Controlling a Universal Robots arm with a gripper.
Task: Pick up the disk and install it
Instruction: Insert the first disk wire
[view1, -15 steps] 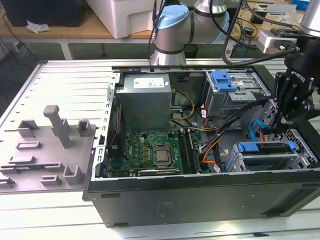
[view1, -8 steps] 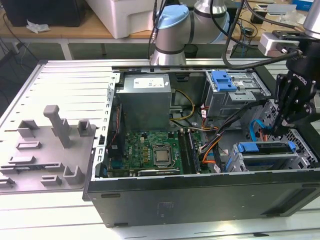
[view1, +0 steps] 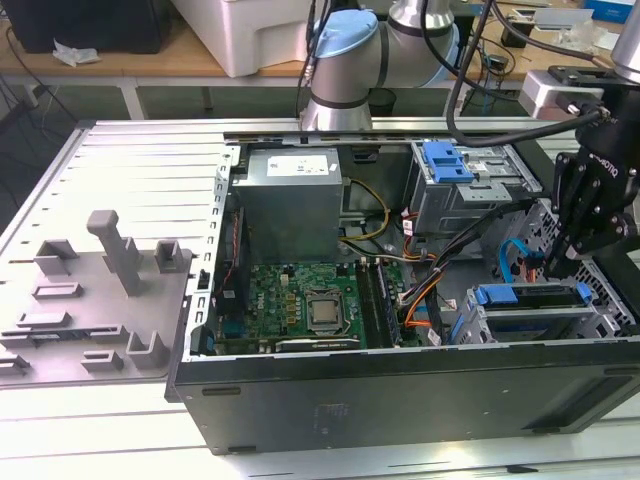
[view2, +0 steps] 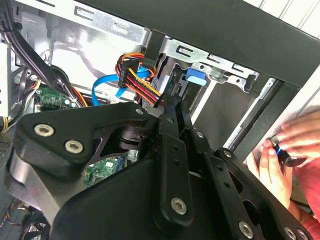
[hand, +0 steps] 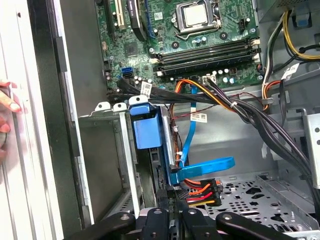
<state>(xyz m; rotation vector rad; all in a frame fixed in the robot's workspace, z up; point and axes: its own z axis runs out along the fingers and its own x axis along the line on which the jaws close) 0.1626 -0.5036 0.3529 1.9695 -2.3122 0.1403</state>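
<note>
Black claw hangs over the drive cage at the exterior view's right end of the open computer case, which lies on the ribbed metal desk. From here I read its fingers as pinched nearly together on the thin edge of the disk. The disk stands on edge in the cage slot, with its blue carrier frame showing. A person's hands are out past the case's outer wall, clear of it.
</note>
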